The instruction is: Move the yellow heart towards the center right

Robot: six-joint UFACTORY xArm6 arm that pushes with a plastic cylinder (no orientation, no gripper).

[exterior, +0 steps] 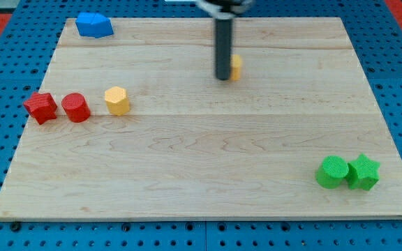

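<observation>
Pressing against the left side of the yellow heart (236, 67), my tip (223, 78) is seen in the upper middle of the wooden table (201, 181), nearer the top edge than the bottom edge. No jaws are carried by the rod, so nothing is clasped; the bare end is simply set against the block. Most of the heart is hidden behind the rod, and only its right part is shown, so its shape cannot be made out fully.

Near the left edge, at about mid-height, three blocks are lined up in a row: a red star-like block (40, 107), a red cylinder (76, 107) just beside it, and a yellow hexagonal block (117, 100) a little further toward the middle. Two blue blocks touching each other are placed at the top-left corner. Toward the bottom-right corner, a green cylinder (333, 171) and a green star (363, 172) are found touching each other.
</observation>
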